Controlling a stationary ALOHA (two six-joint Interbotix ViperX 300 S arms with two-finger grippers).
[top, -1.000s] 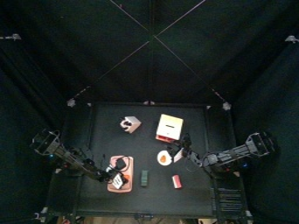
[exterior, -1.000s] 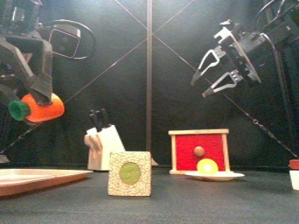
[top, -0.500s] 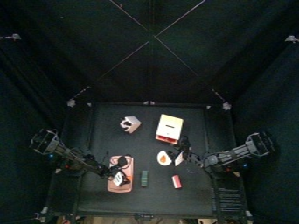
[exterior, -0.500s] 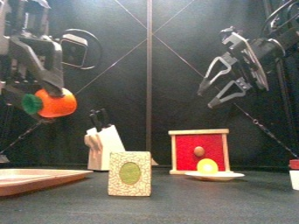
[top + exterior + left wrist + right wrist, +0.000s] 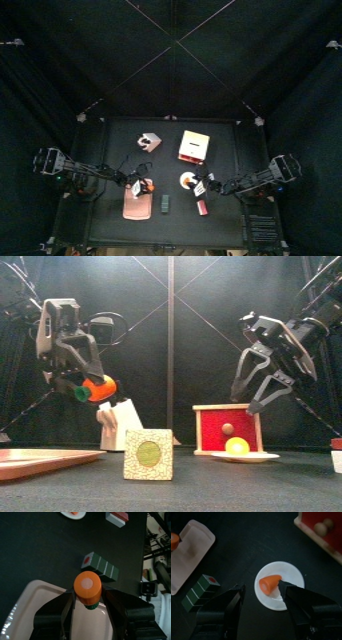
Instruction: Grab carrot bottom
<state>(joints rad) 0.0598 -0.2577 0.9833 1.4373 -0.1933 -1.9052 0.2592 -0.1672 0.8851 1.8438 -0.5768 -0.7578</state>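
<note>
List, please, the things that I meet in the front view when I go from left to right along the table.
Pink tray → knife block → green patterned card box → red box → white plate → small red block.

Top cam: high overhead, slanting down, far. Front cam: table level, facing back, close. Wrist cams look down close; both share green box (image 5: pixel 101 566) (image 5: pixel 198 591) w/ front (image 5: pixel 150 454).
</note>
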